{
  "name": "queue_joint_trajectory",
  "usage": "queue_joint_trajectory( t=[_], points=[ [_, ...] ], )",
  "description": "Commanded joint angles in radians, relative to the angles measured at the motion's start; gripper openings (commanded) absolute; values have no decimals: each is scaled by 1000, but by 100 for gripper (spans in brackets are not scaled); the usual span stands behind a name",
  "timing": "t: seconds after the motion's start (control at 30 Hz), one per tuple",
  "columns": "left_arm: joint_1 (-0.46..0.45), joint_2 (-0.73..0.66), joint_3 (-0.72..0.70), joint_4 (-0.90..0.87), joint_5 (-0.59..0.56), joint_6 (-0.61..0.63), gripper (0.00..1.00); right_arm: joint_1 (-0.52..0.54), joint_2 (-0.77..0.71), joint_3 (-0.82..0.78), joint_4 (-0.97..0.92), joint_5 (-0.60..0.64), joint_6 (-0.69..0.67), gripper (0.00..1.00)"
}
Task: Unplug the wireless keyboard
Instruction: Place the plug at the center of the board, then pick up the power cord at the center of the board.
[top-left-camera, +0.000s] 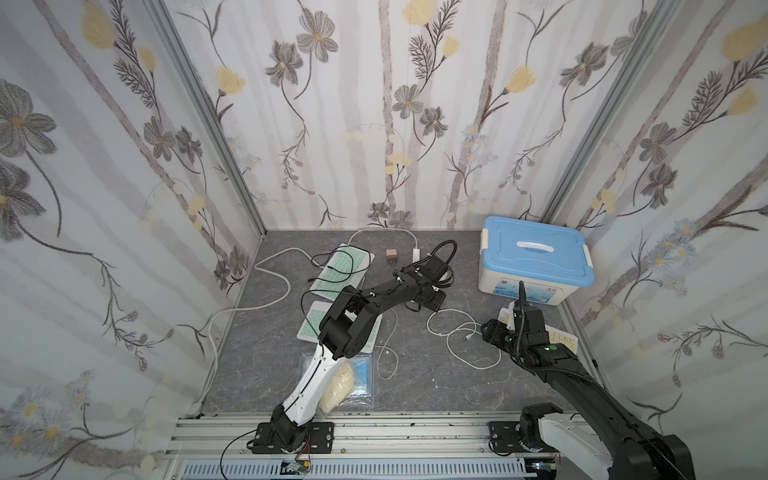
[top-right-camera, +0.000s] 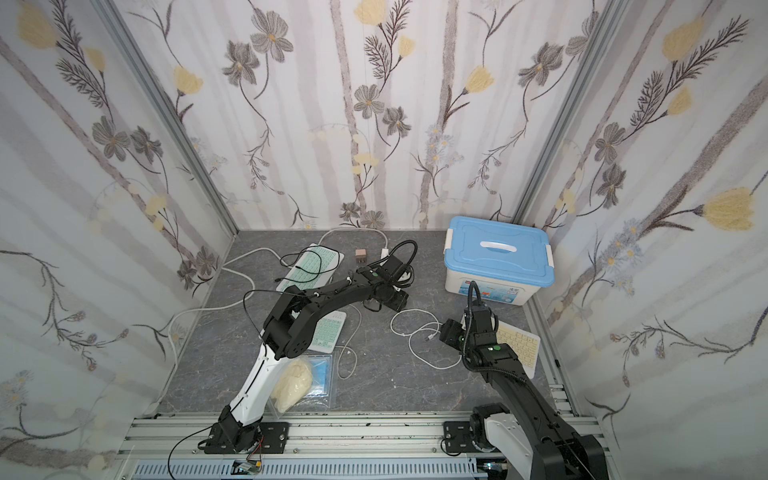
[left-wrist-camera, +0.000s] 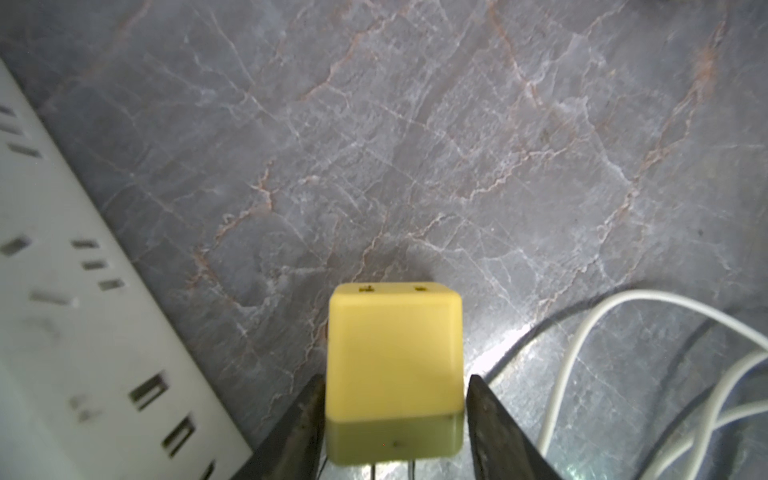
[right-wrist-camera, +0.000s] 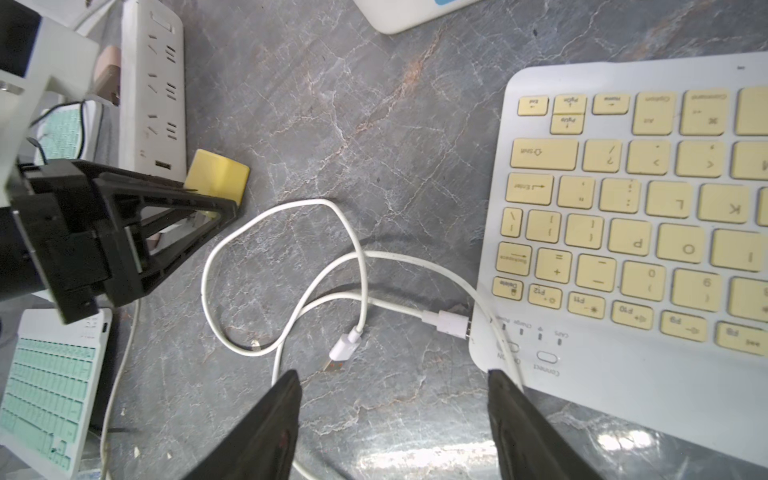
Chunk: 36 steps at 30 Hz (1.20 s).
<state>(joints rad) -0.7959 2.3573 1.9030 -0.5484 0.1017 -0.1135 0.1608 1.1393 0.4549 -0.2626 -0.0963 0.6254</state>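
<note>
A yellow wireless keyboard (right-wrist-camera: 644, 208) lies on the grey counter (left-wrist-camera: 415, 145), just in front of a blue-lidded box (top-left-camera: 536, 257). A white cable (right-wrist-camera: 446, 323) meets the keyboard's edge, and its larger plug (right-wrist-camera: 344, 348) lies loose. The right end effector (right-wrist-camera: 392, 374) hovers over that cable, jaws wide apart. Left of the box, the left end effector (left-wrist-camera: 392, 378) flanks a yellow charger cube (left-wrist-camera: 395, 345) — jaws apart, with a sliver of gap on each side.

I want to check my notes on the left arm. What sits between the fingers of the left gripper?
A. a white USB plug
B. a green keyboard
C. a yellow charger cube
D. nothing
C: in the left wrist view the yellow charger cube sits between the two dark fingers of the left gripper.
</note>
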Motion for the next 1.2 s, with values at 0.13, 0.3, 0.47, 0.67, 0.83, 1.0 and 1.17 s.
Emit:
queue_joint_trajectory(
  t=[0.13, 0.3, 0.47, 0.67, 0.83, 1.0, 1.17],
  points=[
    [1, -107, -28, -18, -3, 2, 67, 26, 194, 75, 102, 36, -64, 68],
    [4, -205, -74, -11, -8, -10, 69, 80, 313, 164, 105, 92, -111, 67],
    [20, -339, -180, 26, -13, -67, 69, 116, 477, 272, 66, 142, -148, 67],
    [29, -502, -334, 35, -63, -111, 69, 151, 577, 318, 34, 111, -164, 67],
    [35, -616, -443, 69, -69, -134, 69, 181, 613, 346, -14, 43, -188, 66],
    [43, -684, -532, 73, -87, -134, 69, 252, 667, 394, -101, 23, -236, 64],
    [49, -718, -570, 77, -89, -130, 69, 306, 717, 434, -158, 25, -275, 67]
  ],
)
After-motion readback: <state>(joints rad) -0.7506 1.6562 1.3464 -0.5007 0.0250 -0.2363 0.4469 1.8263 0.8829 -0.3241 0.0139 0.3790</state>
